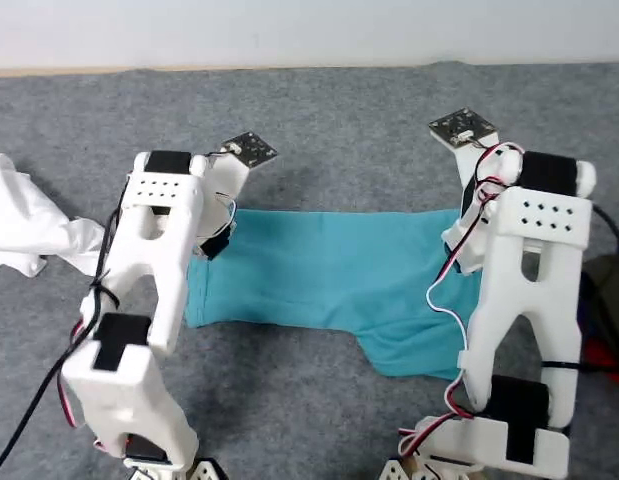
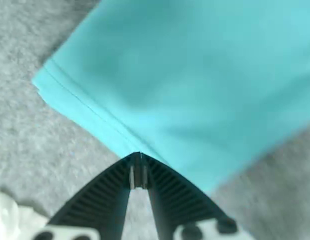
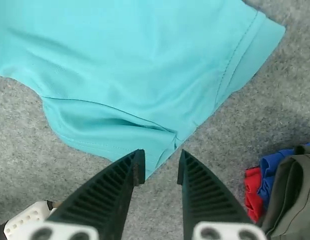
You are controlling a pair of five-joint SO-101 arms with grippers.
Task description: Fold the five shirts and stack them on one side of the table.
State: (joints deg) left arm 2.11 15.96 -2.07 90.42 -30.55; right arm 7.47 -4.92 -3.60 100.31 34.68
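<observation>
A teal shirt (image 1: 329,270) lies spread flat across the grey table between the two arms. My left gripper (image 1: 215,245) sits at the shirt's left end. In the left wrist view the left gripper (image 2: 137,170) is shut, its tips pinched together right on the stitched hem of the teal shirt (image 2: 195,75). My right gripper (image 1: 467,257) hangs over the shirt's right end. The right wrist view shows the right gripper (image 3: 160,170) open, just above the rumpled edge of the teal shirt (image 3: 119,60) by a sleeve, with nothing between its fingers.
A crumpled white shirt (image 1: 29,225) lies at the table's left edge. A heap of other clothes (image 1: 604,295) sits at the right edge, seen as olive (image 3: 290,195), blue (image 3: 270,172) and red (image 3: 252,192) cloth. Bare grey table (image 1: 329,140) stretches behind the teal shirt.
</observation>
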